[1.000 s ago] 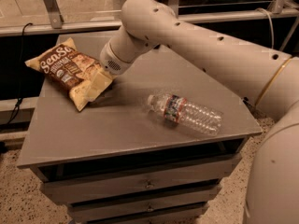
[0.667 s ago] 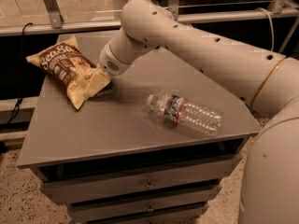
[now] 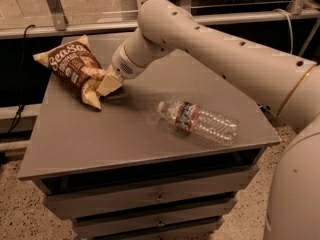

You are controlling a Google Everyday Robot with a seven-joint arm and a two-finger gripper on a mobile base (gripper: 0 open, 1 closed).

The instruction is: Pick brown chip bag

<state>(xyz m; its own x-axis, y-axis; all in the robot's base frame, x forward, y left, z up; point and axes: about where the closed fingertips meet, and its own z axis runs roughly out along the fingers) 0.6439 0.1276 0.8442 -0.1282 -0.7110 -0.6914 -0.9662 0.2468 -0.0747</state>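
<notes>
The brown chip bag, dark brown with white "SeaSa" lettering and pale yellow ends, is at the back left of the grey cabinet top. Its far end is tilted up and its near end is crumpled. My gripper is at the bag's near right end, shut on the crumpled pale end of the bag. The arm reaches in from the right across the back of the top.
A plastic water bottle lies on its side at the right middle of the top. Drawers are below the front edge. A metal rail runs behind, and a cable hangs at the left.
The gripper has pinched the bag's near end and shifted slightly right. The bag has crumpled and its far end has tilted up. The bottle has not moved.
</notes>
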